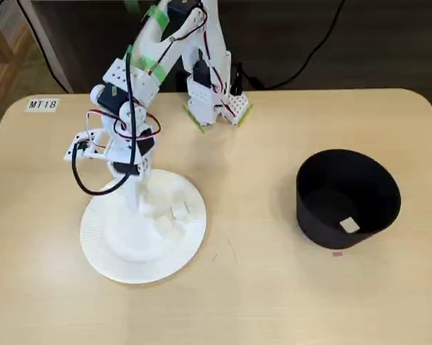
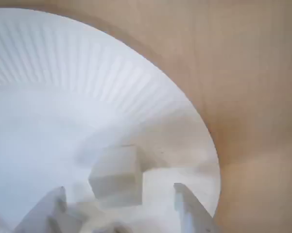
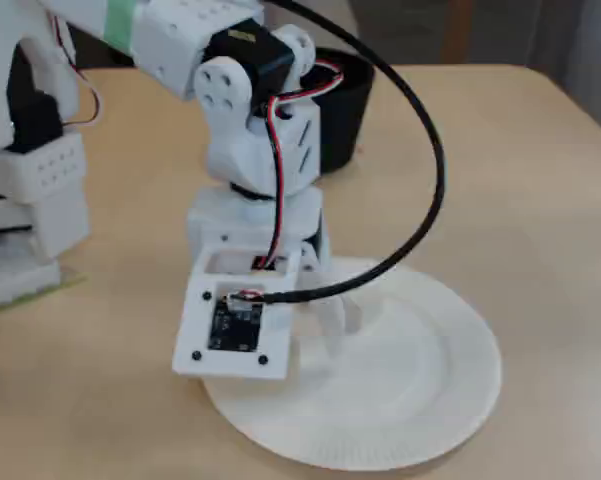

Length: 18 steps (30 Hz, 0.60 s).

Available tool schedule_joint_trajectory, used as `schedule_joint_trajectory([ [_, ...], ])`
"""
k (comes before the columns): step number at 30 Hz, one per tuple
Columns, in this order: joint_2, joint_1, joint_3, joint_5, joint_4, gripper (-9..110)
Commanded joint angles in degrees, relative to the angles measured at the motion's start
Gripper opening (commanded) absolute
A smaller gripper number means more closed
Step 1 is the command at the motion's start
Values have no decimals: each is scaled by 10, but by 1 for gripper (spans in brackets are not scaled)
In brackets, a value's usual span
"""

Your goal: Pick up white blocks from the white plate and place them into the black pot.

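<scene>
On the pale wooden bench [image 1: 273, 287] a round white plate [image 1: 104, 248] with a finely ribbed rim lies under the arm, and a matte black pot [image 1: 348, 194] stands well apart to its right in a fixed view. One white block [image 1: 350, 225] lies inside the pot, near its front wall. Two more blocks [image 1: 174, 219] rest on the plate's flat middle, just right of the tool [image 1: 134, 203]. A small label [image 1: 42, 104] sits at the bench's far left corner. The arm's camera board and a looping black cable [image 3: 420, 190] hide much of the plate's near side in the other fixed view. Plain, off-white and cube-shaped, a block [image 2: 117, 172] lies flat, one corner turned toward the wrist camera. The tool [image 2: 119, 204] is spread, released, its tips on either side of that block, gripping nothing.
</scene>
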Motion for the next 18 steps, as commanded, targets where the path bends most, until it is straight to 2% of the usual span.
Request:
schedule_joint_trajectory([
  [1, -7, -13, -25, 18, -40, 21],
  [3, -22, -17, -25, 30, -60, 16],
  [6, -47, -13, -25, 52, -81, -2],
  [18, 11, -55, -25, 83, -91, -2],
])
